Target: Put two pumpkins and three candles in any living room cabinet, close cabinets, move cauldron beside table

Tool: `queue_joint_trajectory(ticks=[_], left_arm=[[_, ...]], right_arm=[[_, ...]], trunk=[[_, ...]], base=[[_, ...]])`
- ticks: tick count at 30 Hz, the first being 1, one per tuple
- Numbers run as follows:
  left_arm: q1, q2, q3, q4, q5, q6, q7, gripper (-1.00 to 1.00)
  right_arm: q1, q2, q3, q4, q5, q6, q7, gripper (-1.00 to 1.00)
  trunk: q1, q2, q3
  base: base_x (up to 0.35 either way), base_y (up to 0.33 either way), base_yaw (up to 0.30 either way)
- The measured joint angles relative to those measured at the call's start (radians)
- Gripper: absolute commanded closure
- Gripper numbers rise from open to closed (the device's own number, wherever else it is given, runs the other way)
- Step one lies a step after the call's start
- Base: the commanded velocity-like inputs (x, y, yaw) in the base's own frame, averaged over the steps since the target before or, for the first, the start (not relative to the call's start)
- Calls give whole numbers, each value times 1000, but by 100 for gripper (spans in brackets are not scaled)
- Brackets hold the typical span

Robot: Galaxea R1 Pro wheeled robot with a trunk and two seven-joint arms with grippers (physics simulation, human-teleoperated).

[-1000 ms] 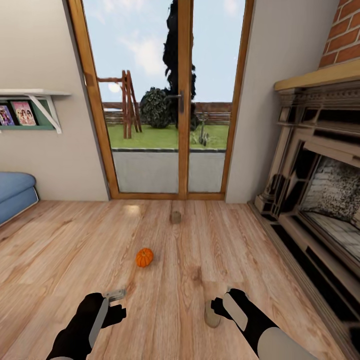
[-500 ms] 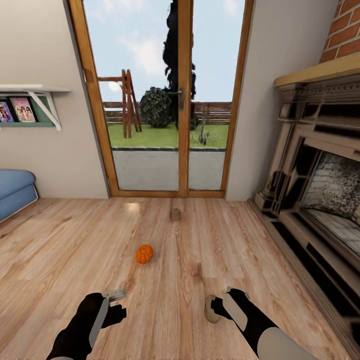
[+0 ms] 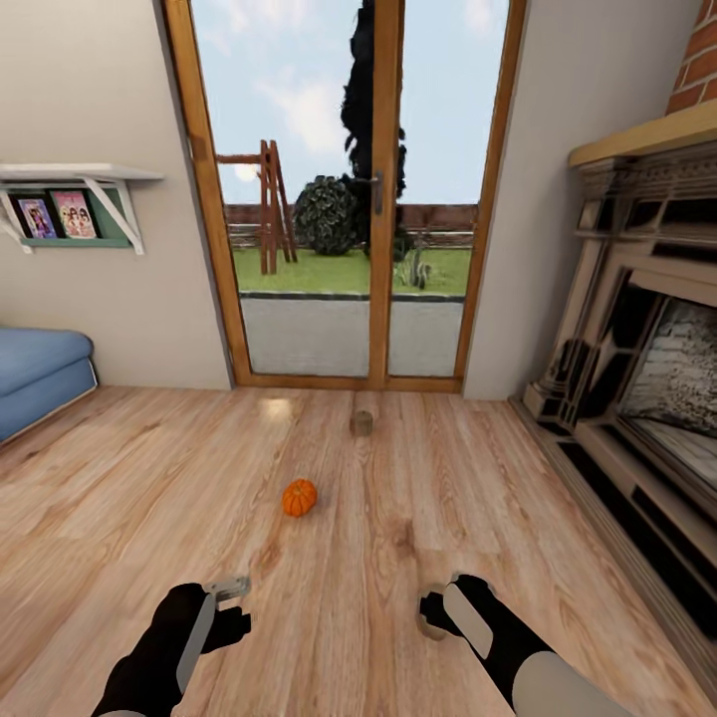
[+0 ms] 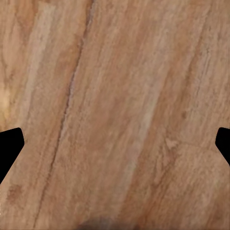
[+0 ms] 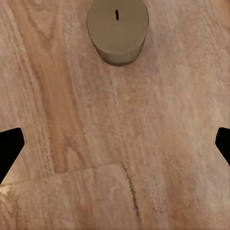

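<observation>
candle (image 5: 117, 29): tan-grey stub, upright on wood floor (image 5: 143, 143), dark wick on top | right gripper (image 5: 115, 143): fingertips (image 5: 9, 146) dark, spread wide at both edges, apart from candle, only bare planks between them | floor: plank seam near gripper

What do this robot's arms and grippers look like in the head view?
Both are matte black. The left gripper has a light grey plate along its wrist and a grey fingertip. The right gripper has a grey-white panel, and its forearm widens into a pale grey shell. No cables or markings show.
</observation>
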Motion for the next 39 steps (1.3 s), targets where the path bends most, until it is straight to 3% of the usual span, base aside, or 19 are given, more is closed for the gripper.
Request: queue_joint_trajectory(ticks=[7,39], left_arm=[[0,-1,0,0,0,0,0,-100],[0,-3,1,-2,0,0,-1,-100]], right_arm=[[0,0,0,0,0,0,0,-100],[0,-1,0,1,0,0,0,-100]], trunk=[[27,-49,-21],[42,-57,-145]], base=[[0,0,16],[0,0,0]])
